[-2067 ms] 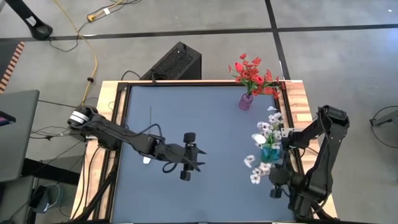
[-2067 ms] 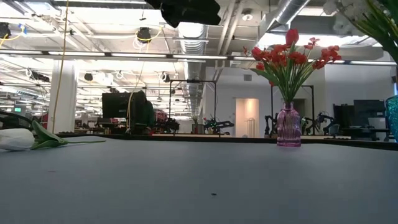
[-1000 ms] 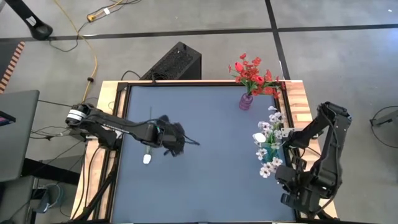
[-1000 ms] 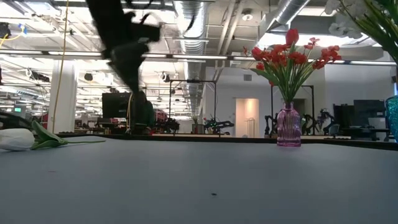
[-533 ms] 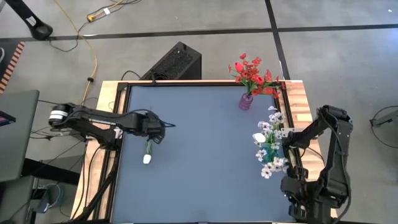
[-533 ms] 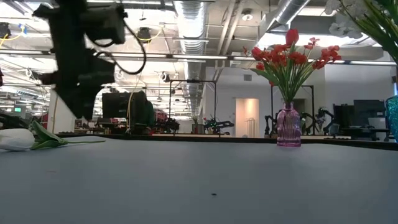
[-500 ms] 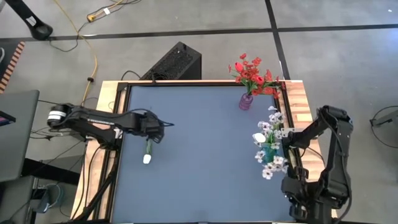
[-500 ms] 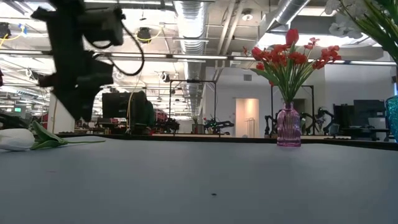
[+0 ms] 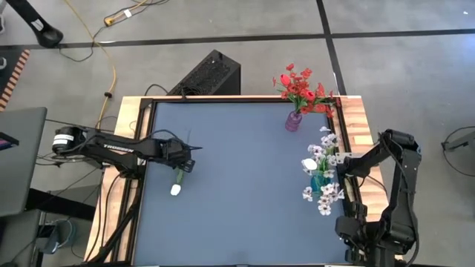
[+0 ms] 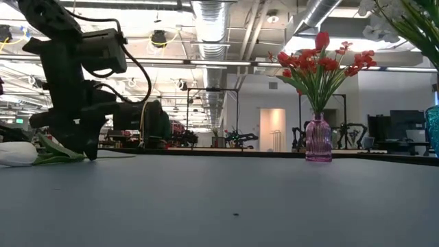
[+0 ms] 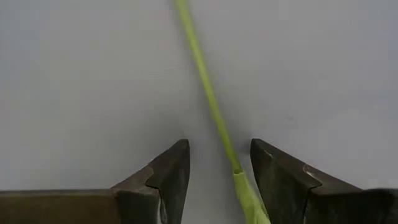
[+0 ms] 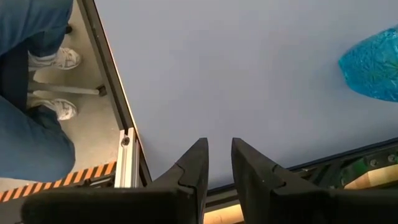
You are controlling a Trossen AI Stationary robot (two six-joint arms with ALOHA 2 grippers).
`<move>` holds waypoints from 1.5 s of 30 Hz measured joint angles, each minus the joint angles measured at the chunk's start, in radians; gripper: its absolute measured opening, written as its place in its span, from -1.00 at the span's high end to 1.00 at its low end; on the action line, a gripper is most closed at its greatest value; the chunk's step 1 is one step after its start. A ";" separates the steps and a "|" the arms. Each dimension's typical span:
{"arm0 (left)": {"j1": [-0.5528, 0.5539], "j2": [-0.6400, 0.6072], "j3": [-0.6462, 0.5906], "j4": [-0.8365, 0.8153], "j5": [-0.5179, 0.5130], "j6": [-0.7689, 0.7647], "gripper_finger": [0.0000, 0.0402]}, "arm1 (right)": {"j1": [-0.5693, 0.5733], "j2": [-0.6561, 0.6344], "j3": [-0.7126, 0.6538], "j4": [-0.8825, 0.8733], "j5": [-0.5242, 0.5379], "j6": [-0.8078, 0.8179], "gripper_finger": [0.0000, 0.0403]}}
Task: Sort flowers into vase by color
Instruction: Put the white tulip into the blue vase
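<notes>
Left gripper [image 9: 180, 157] is down at the table's [image 9: 237, 185] left side, jaws open, straddling the green stem [image 11: 208, 93] of a white tulip [image 9: 176, 189] that lies flat on the mat. Left wrist view shows the stem running between the two fingers [image 11: 166, 174], nearer one of them, not pinched. In the low view the left gripper [image 10: 82, 147] sits just above the surface, with the tulip's head [image 10: 17, 154] and leaves beside it.

Red flowers [image 9: 300, 87] stand in a pink vase [image 9: 294, 121] at the table's far right edge. White flowers [image 9: 320, 167] stand in a blue vase [image 9: 320, 182] on the right side, near the edge.

Right gripper [image 12: 217, 163] hangs over the near right corner, holding nothing, a narrow gap between its fingers. Right wrist view catches the blue vase [image 12: 373, 62] and a person's legs [image 12: 31, 93] beyond the table edge.
</notes>
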 joint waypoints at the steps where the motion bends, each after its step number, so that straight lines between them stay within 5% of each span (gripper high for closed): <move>1: -0.001 0.008 0.002 -0.018 -0.006 -0.013 0.18 | -0.002 0.000 0.000 0.000 0.000 0.000 0.51; 8: -0.060 0.020 0.007 0.068 -0.008 0.056 0.27 | -0.014 0.000 0.000 0.030 -0.001 -0.001 0.51; 15: -0.148 0.029 0.054 0.341 0.079 0.193 0.92 | -0.057 0.000 0.000 0.039 -0.069 -0.025 0.51; 21: -0.198 0.027 0.061 0.753 0.141 0.358 0.99 | -0.093 -0.002 0.000 0.091 -0.236 0.005 0.51; 25: -0.251 0.026 0.061 0.853 0.186 0.495 0.96 | -0.092 -0.002 0.000 0.162 -0.240 0.100 0.51; 36: -0.454 0.134 0.244 0.784 0.195 0.897 0.58 | -0.051 -0.002 0.000 0.303 -0.187 0.373 0.52; 45: -0.537 0.259 0.482 0.247 -0.005 0.969 0.14 | -0.037 -0.002 0.000 0.322 -0.094 0.428 0.52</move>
